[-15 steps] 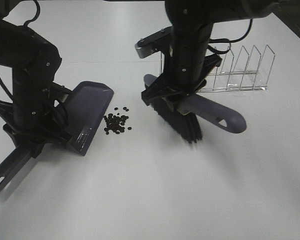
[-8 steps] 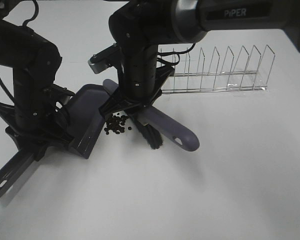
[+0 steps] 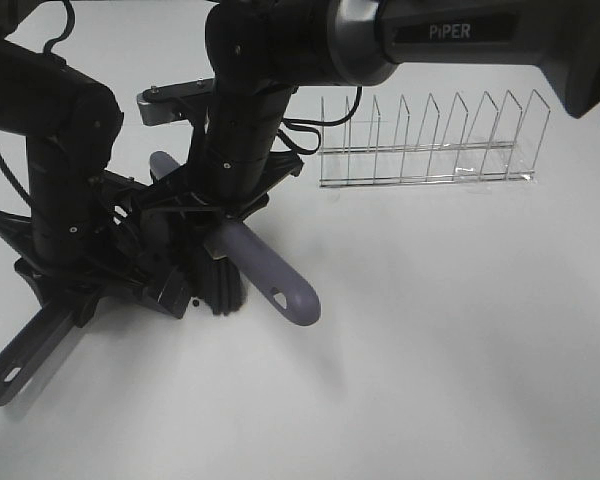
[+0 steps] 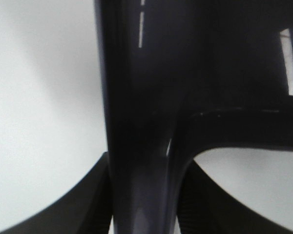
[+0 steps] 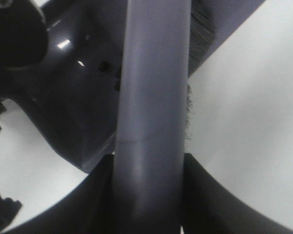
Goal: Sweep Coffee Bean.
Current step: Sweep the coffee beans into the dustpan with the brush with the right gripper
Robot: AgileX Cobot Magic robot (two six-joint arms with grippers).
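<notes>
My left gripper [image 3: 75, 285] is shut on the handle of the purple dustpan [image 3: 22, 352], which rests on the white table. The handle fills the left wrist view [image 4: 141, 146]. My right gripper [image 3: 218, 212] reaches across and is shut on the purple brush handle [image 3: 270, 280]. The black bristles [image 3: 220, 288] stand at the pan's mouth. The coffee bean cluster is mostly hidden under the arm. The right wrist view shows a few beans [image 5: 105, 66] inside the pan [image 5: 78, 112] beside the brush handle [image 5: 154, 97]. One bean [image 3: 195, 300] lies on the table by the pan's lip.
A clear wire dish rack [image 3: 430, 140] stands at the back right. The white table [image 3: 460, 350] stretches to the front and right. Both arms crowd together at the left centre.
My right arm has swept the brush leftward across the bean cluster up to the dustpan's mouth. The cluster no longer shows on the table. The left arm and dustpan have stayed put.
</notes>
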